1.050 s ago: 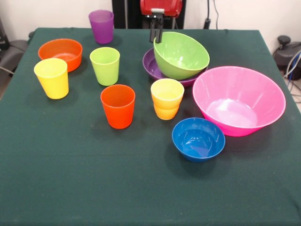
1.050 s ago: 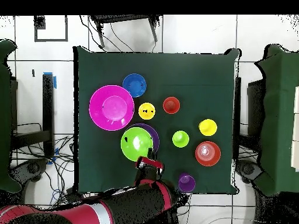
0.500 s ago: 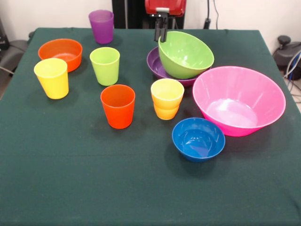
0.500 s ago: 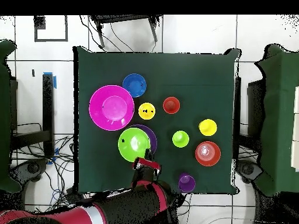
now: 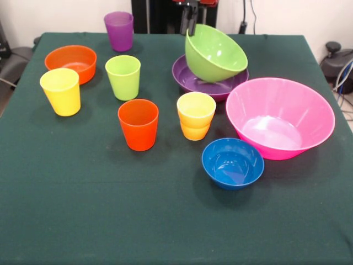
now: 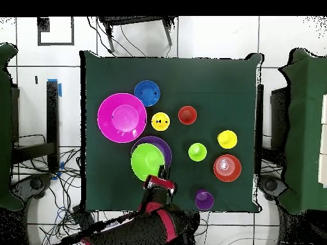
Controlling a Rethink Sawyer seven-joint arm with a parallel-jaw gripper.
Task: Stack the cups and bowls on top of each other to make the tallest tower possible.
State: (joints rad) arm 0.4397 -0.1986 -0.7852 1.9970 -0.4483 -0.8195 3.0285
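Front view: pincer (image 5: 188,22) grips tilted green bowl (image 5: 215,54).

One camera stood low by the table (image 5: 66,221) and looked across it, quite close. The other hung high up and looked straight down, far away, so floor showed too. Both saw the same pink bowl (image 5: 279,117), turned half round.

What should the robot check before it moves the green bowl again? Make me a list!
1. Claw pinching the green bowl rim: ok.
2. Green bowl lifted off the purple bowl: cannot tell, it is tilted steeply.
3. Pink bowl upright and empty: ok.
4. Green bowl apart from the pink bowl: ok.
5. Yellow-orange cups nested, away from the bowls: ok.
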